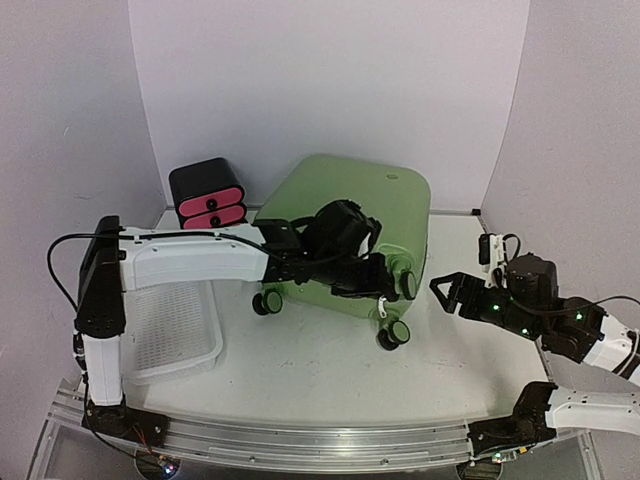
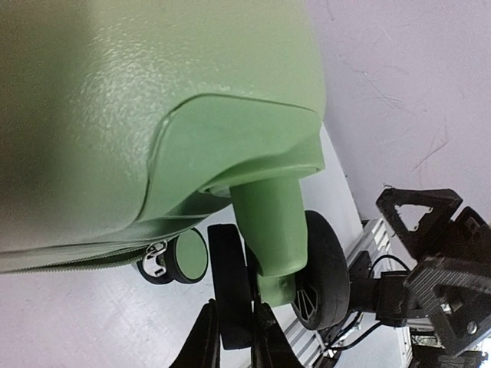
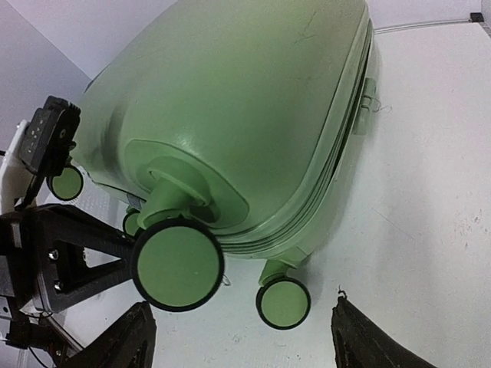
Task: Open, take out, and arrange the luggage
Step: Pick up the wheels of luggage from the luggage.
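The light-green luggage [image 1: 370,195] lies closed on the white table, tilted, with its wheeled end toward the arms. My left gripper [image 1: 393,282] is shut on one black wheel [image 2: 230,284] of a double caster at the near corner, and its fingers [image 2: 203,337] pinch the tyre from both sides. The green caster stem [image 2: 272,222] rises beside it into the shell [image 2: 115,115]. My right gripper [image 1: 450,290] stands open to the right of the wheels. In the right wrist view its fingers [image 3: 126,337] are wide apart, with two green-faced wheels [image 3: 178,264] ahead of them and nothing between them.
A small black drawer box with pink fronts [image 1: 208,195] stands behind the luggage on the left. A white perforated basket [image 1: 175,330] lies at the left under the left arm. A metal rail [image 1: 300,435] runs along the near edge. Walls close in on three sides.
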### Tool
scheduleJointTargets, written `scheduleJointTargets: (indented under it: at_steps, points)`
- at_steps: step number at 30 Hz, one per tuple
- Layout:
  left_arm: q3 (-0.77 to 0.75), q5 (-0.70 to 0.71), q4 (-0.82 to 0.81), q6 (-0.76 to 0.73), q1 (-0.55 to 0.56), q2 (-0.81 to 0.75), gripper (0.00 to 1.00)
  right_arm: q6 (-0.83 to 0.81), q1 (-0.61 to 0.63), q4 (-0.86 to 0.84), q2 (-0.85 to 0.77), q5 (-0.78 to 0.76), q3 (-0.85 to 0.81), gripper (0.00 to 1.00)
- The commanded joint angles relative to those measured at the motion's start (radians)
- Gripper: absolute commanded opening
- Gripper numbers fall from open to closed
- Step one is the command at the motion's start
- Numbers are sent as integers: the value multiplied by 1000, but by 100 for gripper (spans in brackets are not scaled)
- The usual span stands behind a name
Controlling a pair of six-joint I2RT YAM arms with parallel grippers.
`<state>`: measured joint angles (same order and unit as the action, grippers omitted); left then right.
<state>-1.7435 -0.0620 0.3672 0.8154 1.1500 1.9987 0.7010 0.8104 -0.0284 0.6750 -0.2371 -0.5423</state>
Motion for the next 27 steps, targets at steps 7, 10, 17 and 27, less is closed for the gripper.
scheduleJointTargets:
  at_steps: [7,10,17,27]
  points:
    - [151,71,35,-111,-87,-221,16,-10,4,-144,95,58,-13,77]
    - [144,4,35,-128,-87,-218,36,4,4,-163,98,66,-3,77]
    - [161,-45,33,-202,-72,-255,60,13,5,-166,78,64,0,77]
    - [-144,166,358,-277,4,-78,100,9,4,-165,89,52,-7,80]
